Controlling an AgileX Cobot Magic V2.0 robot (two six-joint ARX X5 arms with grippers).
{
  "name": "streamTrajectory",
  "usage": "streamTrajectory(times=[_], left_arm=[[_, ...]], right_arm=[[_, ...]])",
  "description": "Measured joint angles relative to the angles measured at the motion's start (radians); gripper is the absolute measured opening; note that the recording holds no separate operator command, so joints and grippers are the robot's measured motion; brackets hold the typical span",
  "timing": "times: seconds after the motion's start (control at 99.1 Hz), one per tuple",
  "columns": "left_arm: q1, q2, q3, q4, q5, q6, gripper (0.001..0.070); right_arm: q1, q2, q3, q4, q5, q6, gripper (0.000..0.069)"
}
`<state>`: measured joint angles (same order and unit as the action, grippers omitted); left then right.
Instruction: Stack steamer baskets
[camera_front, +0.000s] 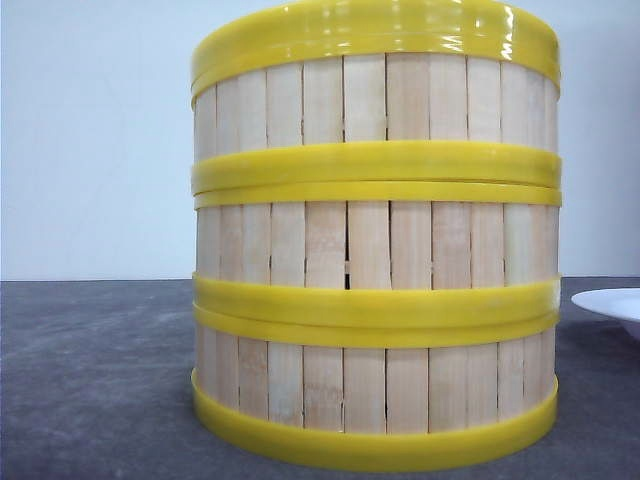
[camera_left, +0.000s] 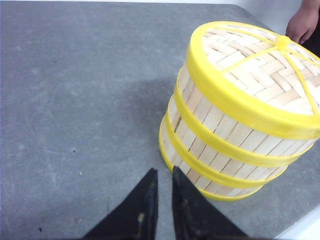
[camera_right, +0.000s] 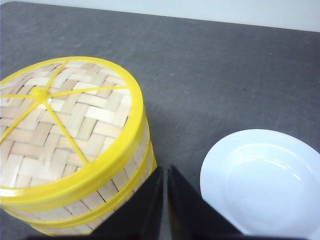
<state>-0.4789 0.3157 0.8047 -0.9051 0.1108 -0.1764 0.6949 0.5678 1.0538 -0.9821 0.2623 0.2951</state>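
Three steamer baskets stand stacked in one column on the grey table. In the front view I see the top one (camera_front: 375, 100), the middle one (camera_front: 375, 240) and the bottom one (camera_front: 375, 385). A woven lid with a yellow rim (camera_left: 260, 65) closes the stack (camera_right: 55, 120). My left gripper (camera_left: 165, 172) hovers low beside the foot of the stack (camera_left: 215, 145), fingers nearly together with only a thin gap and nothing between them. On the other side of the stack, my right gripper (camera_right: 165, 169) is shut and empty, between the stack and the plate.
A white plate (camera_right: 265, 180) lies on the table right of the stack, and its edge shows in the front view (camera_front: 612, 305). A person's hand (camera_left: 302, 22) rests at the table's far edge. The grey tabletop (camera_left: 75, 100) spreads left of the stack.
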Motion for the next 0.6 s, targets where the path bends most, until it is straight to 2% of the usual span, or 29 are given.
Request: streamTrajectory(times=[0.061,0.131,0.192,0.262,0.404,0.595], left_arm=[[0.000,0.000,0.000,0.002,-0.015,0.006,0.0024],[0.009,0.000,0.000,0.009,-0.066,0.020,0.0024],[0.033,0.000,0.000,0.020,-0.108,0.032,0.0024],[0.073,0.000,-0.008,0.063,-0.131,0.044,0.0024],[0.181,-0.014,-0.079,0.192,-0.151,0.087,0.0024],[0.317,-0.097,-0.285,0.389,-0.158,0.122,0.0024]], right_arm=[[0.000,0.000,0.000,0.000,0.000,0.000,0.0012],[0.000,0.000,0.000,0.000,0.000,0.000,0.0012],[0.000,0.000,0.000,0.000,0.000,0.000,0.0012],[0.000,0.000,0.000,0.000,0.000,0.000,0.0012],[0.000,0.000,0.000,0.000,0.000,0.000,0.0012],[0.000,0.000,0.000,0.000,0.000,0.000,0.0012]])
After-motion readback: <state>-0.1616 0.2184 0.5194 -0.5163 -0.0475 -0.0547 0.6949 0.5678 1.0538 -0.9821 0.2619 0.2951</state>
